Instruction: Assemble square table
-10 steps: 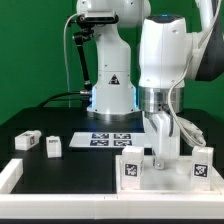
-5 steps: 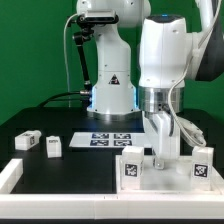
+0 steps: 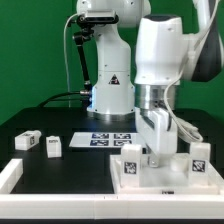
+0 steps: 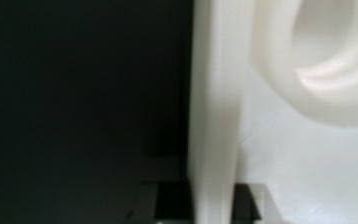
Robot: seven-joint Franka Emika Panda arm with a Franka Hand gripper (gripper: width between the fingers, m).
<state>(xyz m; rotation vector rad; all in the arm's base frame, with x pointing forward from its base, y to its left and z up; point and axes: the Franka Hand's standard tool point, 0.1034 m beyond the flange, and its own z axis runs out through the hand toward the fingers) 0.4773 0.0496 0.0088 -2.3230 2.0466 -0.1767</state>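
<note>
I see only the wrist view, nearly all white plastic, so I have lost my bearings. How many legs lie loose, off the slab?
Observer: Two. A loose leg and a second loose leg lie side by side at the exterior view's left, apart from the slab.
Operator: Any legs on the slab?
Observer: Two stand on it, a left upright leg and a right upright leg, with the gripper between them.
Operator: And behind it?
Observer: The marker board lies flat there.

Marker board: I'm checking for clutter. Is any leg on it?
No, the marker board carries only tags; both loose legs lie beside it.
</note>
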